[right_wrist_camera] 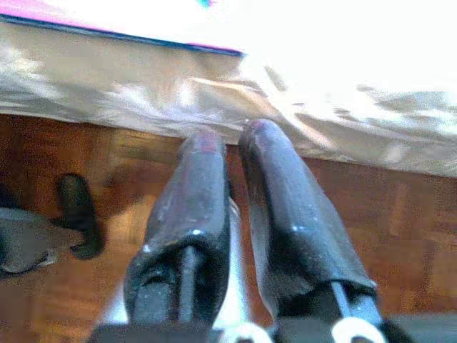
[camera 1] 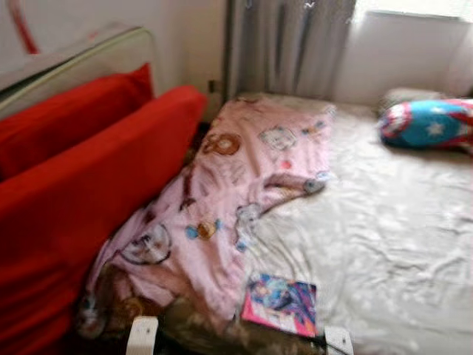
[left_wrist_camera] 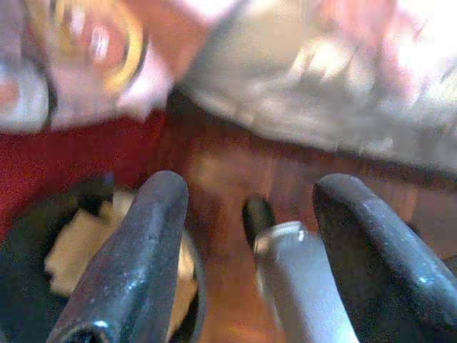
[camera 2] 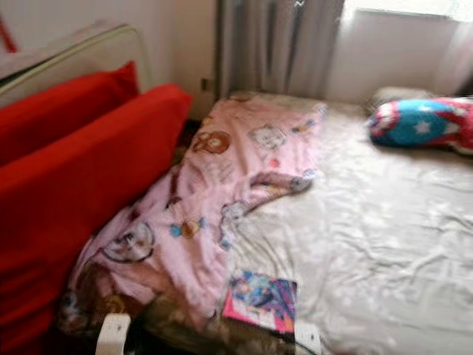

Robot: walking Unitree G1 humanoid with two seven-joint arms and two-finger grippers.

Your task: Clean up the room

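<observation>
Wood floor (right_wrist_camera: pixel 400 236), dark bin (left_wrist_camera: pixel 21 286) holding paper, left gripper (left_wrist_camera: pixel 250 207) wide, right gripper (right_wrist_camera: pixel 232 139) closed

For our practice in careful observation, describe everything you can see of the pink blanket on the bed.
The pink blanket looks like soft fabric, printed with cartoon figures and brown bear faces. It lies crumpled and unfolded along the left side of the bed, running from near the curtain down to the near corner, where it bunches up and shows a darker brown patch. Its left edge lies against the red sofa. A colourful book lies beside its lower end.
</observation>
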